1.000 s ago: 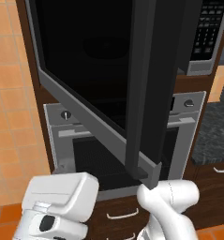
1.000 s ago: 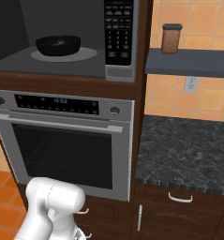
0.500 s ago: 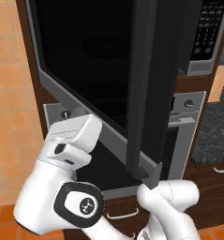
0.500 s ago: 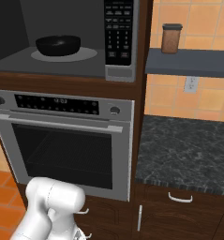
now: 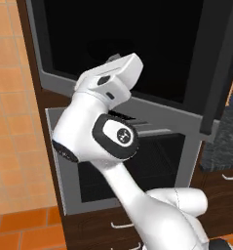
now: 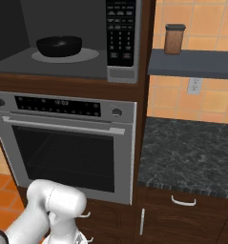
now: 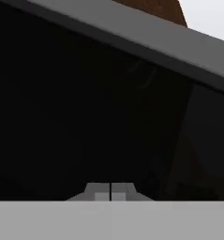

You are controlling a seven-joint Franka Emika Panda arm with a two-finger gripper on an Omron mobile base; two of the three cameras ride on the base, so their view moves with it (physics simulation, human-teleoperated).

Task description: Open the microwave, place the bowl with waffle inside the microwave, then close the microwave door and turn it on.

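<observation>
Black bowl with waffle (image 6: 59, 45) already sat inside the microwave (image 6: 63, 40). Your arm swung up from 6 o'clock toward the open microwave door (image 5: 137, 49) within the last second, tool (image 7: 110, 192) clenched empty, so closing looked next.

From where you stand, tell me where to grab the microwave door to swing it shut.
Take the microwave door by its tall black vertical handle at the free edge. Come from the front, jaws closing sideways across the bar. The door stands partly open, so the handle sticks out towards the robot. The gripper, now shut, would have to open first.
</observation>
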